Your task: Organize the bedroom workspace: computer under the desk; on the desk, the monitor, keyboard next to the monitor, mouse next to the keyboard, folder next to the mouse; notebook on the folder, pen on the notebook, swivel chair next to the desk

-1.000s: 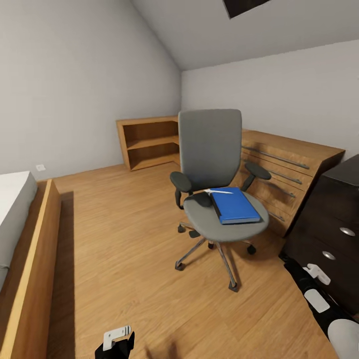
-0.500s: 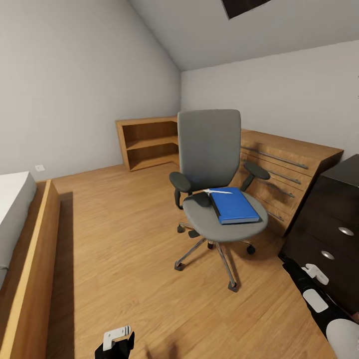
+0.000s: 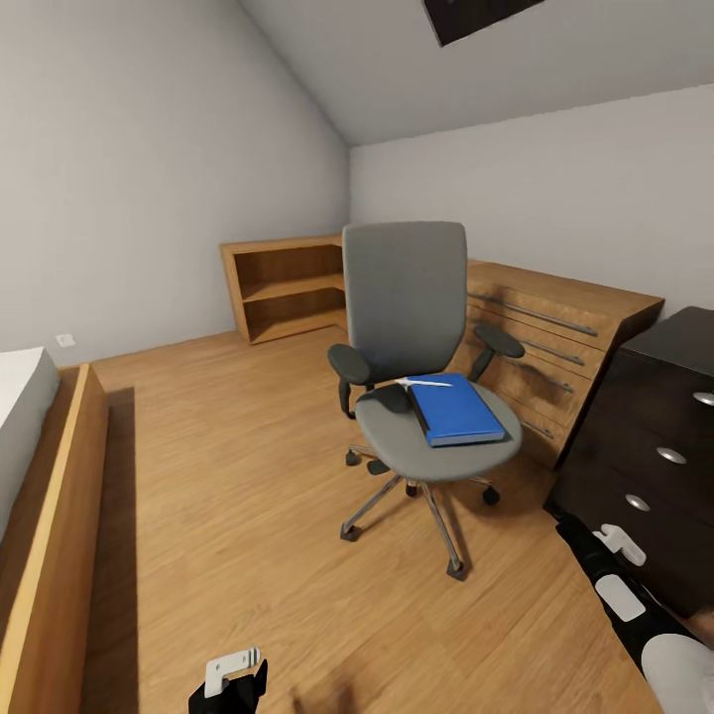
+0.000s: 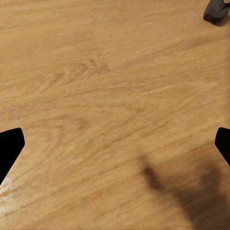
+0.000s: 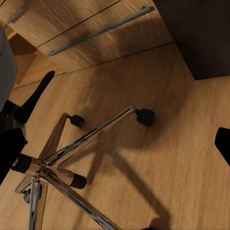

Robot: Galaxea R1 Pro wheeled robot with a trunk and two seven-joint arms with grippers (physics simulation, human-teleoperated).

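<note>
Nothing was moved except the camera — swivel chair point(image 3: 421, 367) centre-frame, folder point(image 3: 454, 409) flat on its seat; both grippers' fingers are spread wide, unloaded.

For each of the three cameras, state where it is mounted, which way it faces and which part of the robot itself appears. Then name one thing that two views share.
Head view: on the head, facing forward and down at the swivel chair bearing the folder; both arms show at the lower edge.
Left wrist view: facing down at the floor; dark fingertips at the edges.
Right wrist view: facing down at the chair's chrome base.
Shared: the chair, head and right wrist views.
</note>
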